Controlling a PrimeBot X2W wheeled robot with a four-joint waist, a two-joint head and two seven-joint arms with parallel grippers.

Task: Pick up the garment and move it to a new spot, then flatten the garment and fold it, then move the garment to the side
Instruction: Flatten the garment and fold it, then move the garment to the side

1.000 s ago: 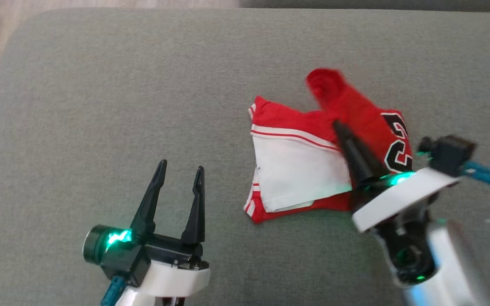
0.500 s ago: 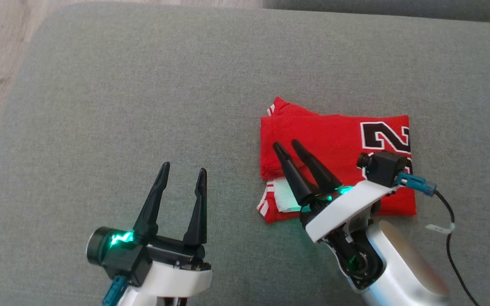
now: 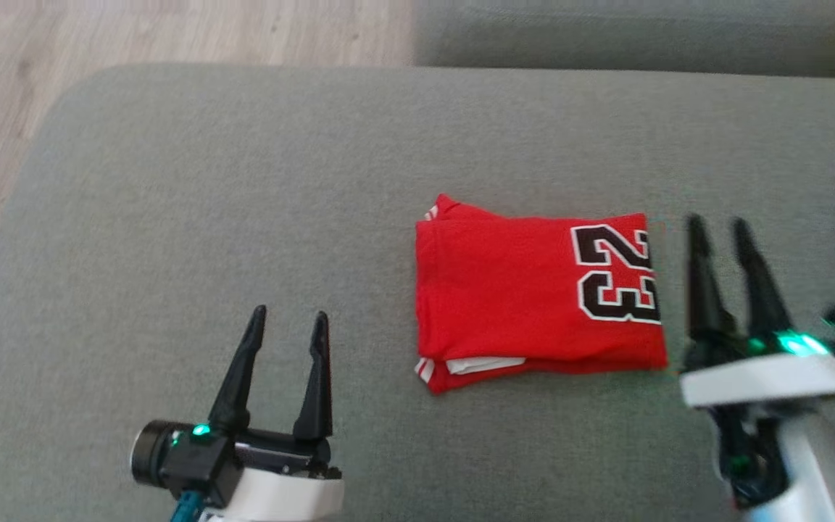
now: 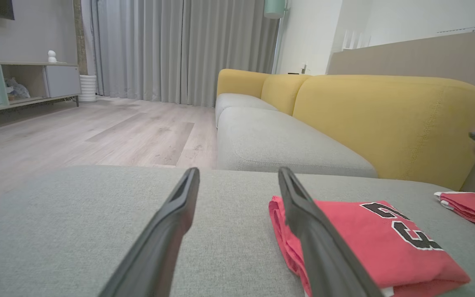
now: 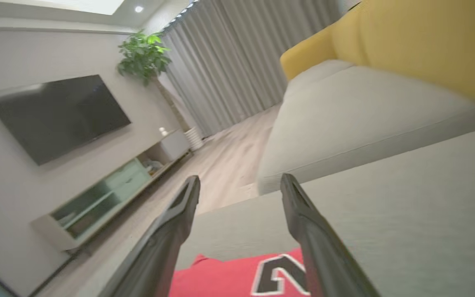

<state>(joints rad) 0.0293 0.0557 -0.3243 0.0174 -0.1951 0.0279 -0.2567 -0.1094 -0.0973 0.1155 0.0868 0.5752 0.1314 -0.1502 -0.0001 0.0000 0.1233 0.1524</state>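
Notably, the garment (image 3: 526, 297) lies endwise beside the right gripper (image 3: 716, 221), the left gripper (image 3: 291, 313) farther off; all fingers (image 3: 702, 290) spread, empty.

Grey sofa (image 4: 270, 144), wood floor (image 4: 97, 136), curtains (image 4: 179, 49)

The red jersey (image 3: 519, 297) is showing soft, matt knit cloth; the grey sofa seat (image 3: 243, 217) is showing coarse woven fabric; the floor (image 3: 171, 29) is showing smooth pale wood.
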